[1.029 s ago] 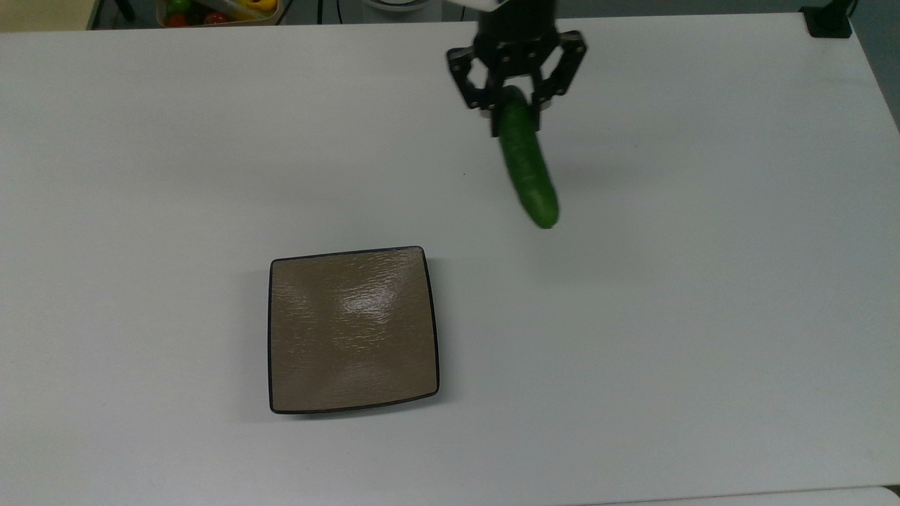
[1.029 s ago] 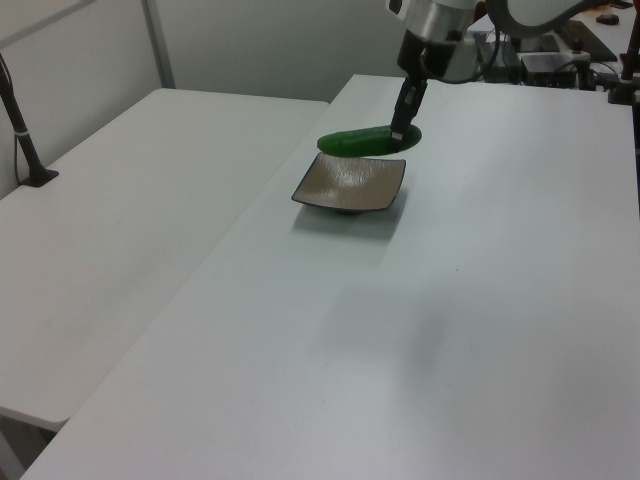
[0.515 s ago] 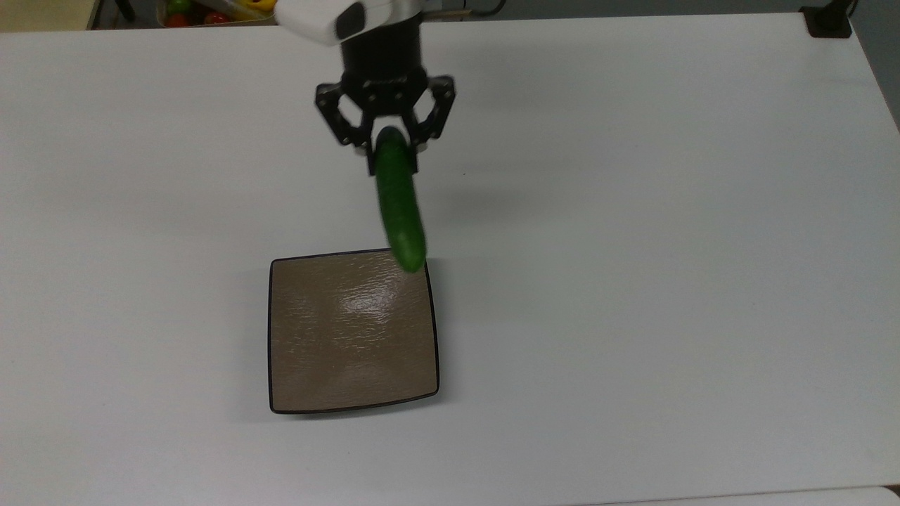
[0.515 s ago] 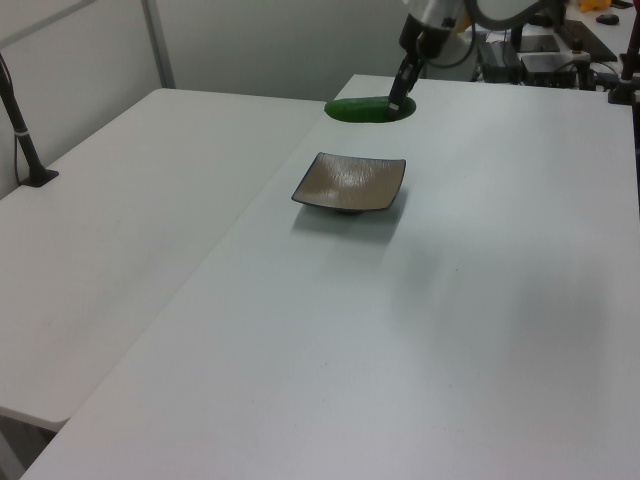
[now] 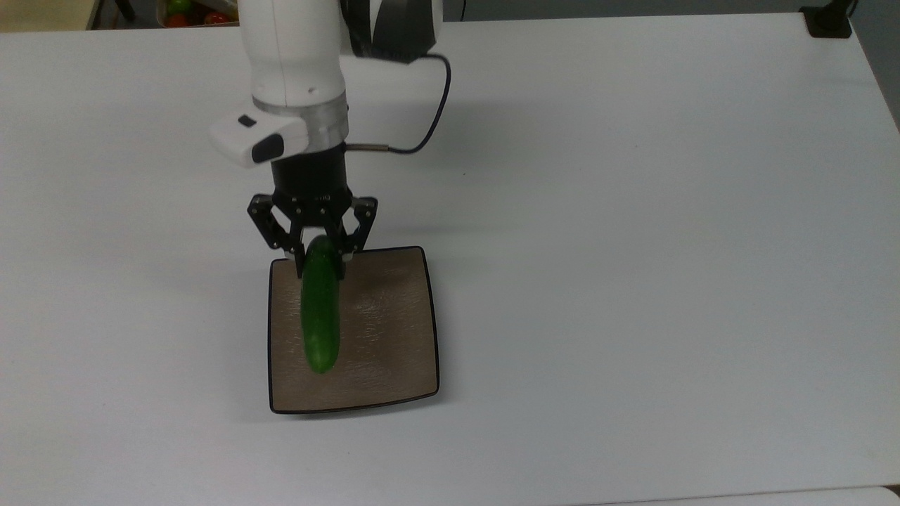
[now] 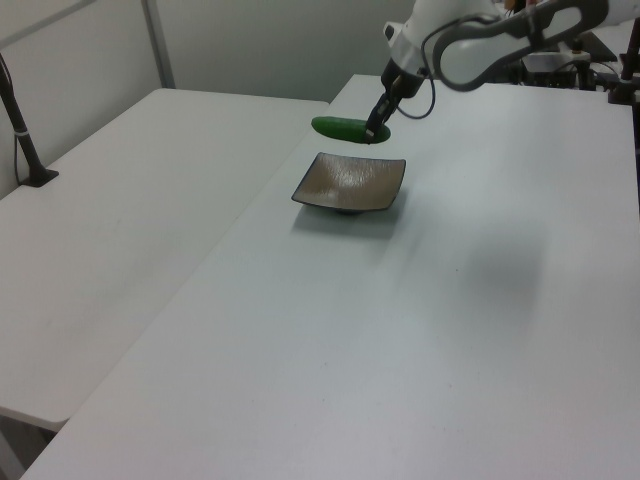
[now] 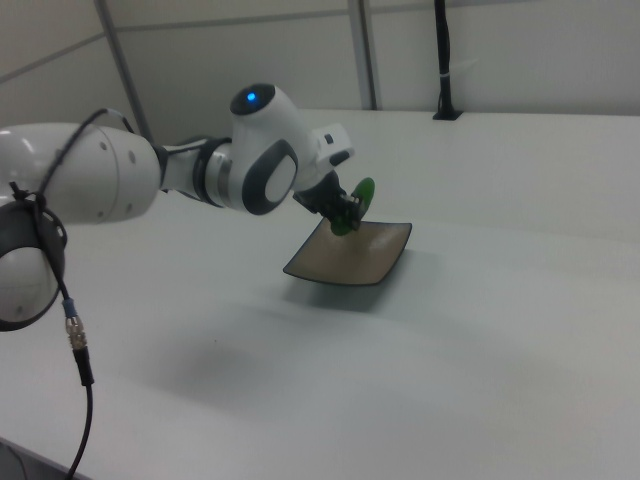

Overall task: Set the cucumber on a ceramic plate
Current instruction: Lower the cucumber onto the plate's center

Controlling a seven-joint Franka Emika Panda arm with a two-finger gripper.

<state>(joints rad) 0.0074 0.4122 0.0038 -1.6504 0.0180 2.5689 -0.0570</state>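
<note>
The black two-finger gripper [image 5: 319,254] of the white robot arm [image 5: 293,63] is gripping one end of the small dark green cucumber [image 5: 320,314], with its fingers pressing on both sides of it. In the top view the cucumber is held over the left half of the square glossy tan-brown ceramic plate [image 5: 387,330], with its free end pointing to the plate's near edge. In the left view the cucumber [image 6: 340,128] is hanging in the air above the plate [image 6: 350,182], almost horizontal and not touching it. In the right view the gripper [image 7: 343,214] is holding the cucumber [image 7: 357,200] over the far part of the plate [image 7: 350,256]. The plate is resting on the white table [image 5: 633,246]. A black cable [image 5: 434,105] is hanging beside the arm.
</note>
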